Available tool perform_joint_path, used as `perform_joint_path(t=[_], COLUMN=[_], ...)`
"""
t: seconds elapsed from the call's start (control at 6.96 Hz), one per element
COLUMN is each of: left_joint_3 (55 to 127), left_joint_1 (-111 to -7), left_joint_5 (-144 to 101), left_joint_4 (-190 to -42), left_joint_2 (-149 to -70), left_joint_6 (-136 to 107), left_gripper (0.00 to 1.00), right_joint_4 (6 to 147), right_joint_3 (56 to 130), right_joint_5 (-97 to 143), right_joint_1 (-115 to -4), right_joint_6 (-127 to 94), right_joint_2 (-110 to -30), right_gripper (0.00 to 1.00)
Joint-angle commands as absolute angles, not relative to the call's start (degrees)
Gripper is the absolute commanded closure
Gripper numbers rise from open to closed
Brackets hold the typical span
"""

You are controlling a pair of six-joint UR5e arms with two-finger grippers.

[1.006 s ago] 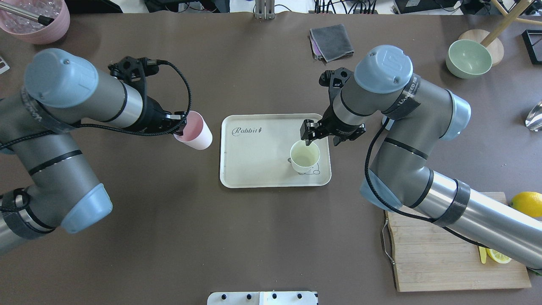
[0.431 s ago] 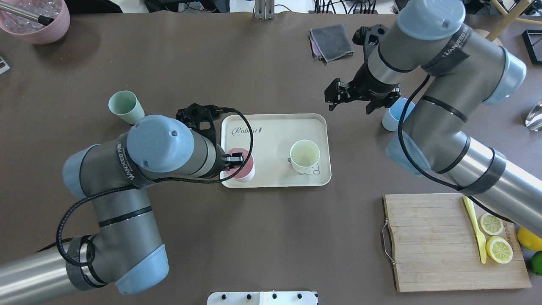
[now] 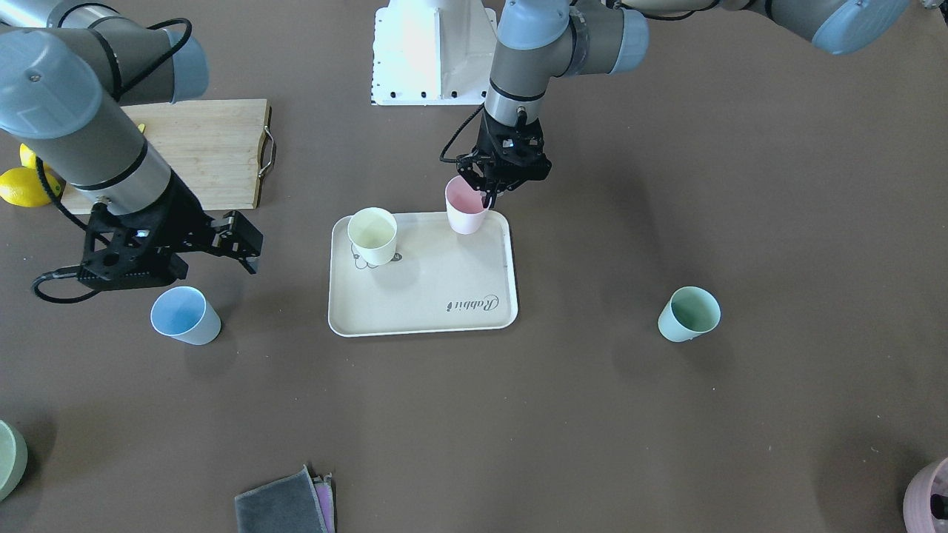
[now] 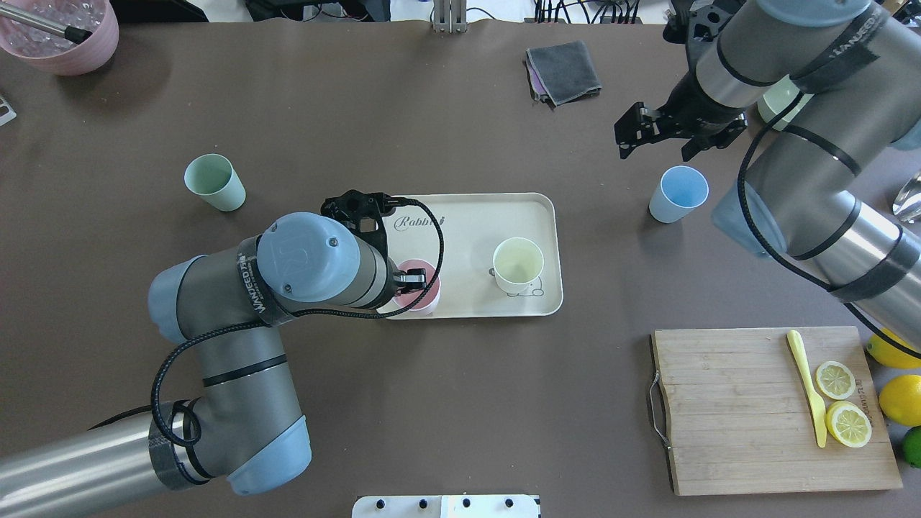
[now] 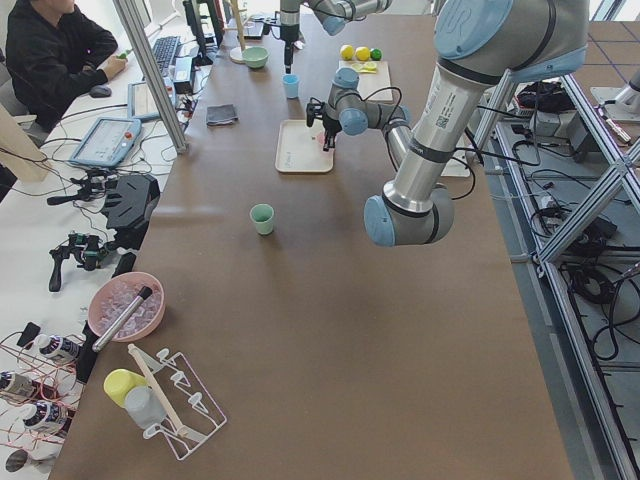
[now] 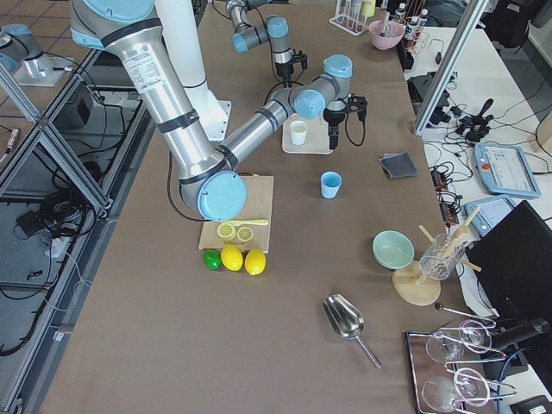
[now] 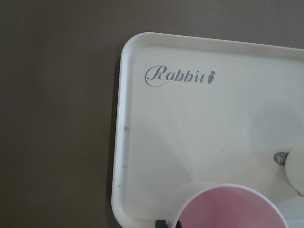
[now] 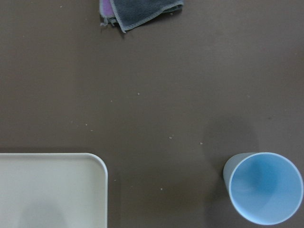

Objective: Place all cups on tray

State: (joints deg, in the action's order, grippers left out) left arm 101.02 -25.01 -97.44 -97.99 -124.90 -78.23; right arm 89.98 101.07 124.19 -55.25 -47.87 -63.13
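While my left hand (image 3: 485,194) is gripping the pink cup (image 3: 465,209) in a robot-side corner of the tray (image 3: 437,296), I am seeing my right hand (image 4: 658,140) hanging wide open over the tabletop (image 4: 432,108) beside the blue cup (image 4: 677,194).

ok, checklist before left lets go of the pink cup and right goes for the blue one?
1. Pink cup inside tray rim: ok, near a corner.
2. Pink cup seated flat: cannot tell.
3. Left end effector grip: ok, shut on the rim.
4. Right end effector open: ok.
5. Blue cup upright, unobstructed: ok.
6. Right end effector centred over Blue cup: not ok, off to one side.
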Motion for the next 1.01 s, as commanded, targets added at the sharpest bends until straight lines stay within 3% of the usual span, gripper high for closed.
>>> perform_joint_path(t=[0.0, 0.29, 0.43, 0.72, 0.86], left_joint_3=[99.4, 99.2, 99.2, 100.1, 101.2], left_joint_1=[-25.2, -25.3, -25.3, -25.4, -26.7], left_joint_5=[-97.3, -96.0, -95.9, -96.1, -96.8], left_joint_4=[-99.3, -99.2, -99.2, -99.3, -99.1], left_joint_2=[-125.0, -124.9, -124.9, -125.1, -125.8], left_joint_6=[-78.0, -76.6, -76.6, -75.4, -74.5], left_gripper=[1.0, 1.0, 0.28, 0.03, 0.03], right_joint_4=[90.0, 89.7, 89.2, 89.1, 87.4], right_joint_3=[100.5, 99.8, 98.4, 95.7, 93.4], right_joint_5=[125.2, 125.2, 125.2, 125.2, 124.8], right_joint_1=[-59.5, -59.8, -59.8, -59.5, -59.3], right_joint_6=[-40.0, -40.0, -40.0, -40.3, -40.4], right_joint_2=[-66.7, -67.3, -67.3, -67.1, -67.2], right_gripper=[0.0, 0.0, 0.0, 0.0, 0.0])
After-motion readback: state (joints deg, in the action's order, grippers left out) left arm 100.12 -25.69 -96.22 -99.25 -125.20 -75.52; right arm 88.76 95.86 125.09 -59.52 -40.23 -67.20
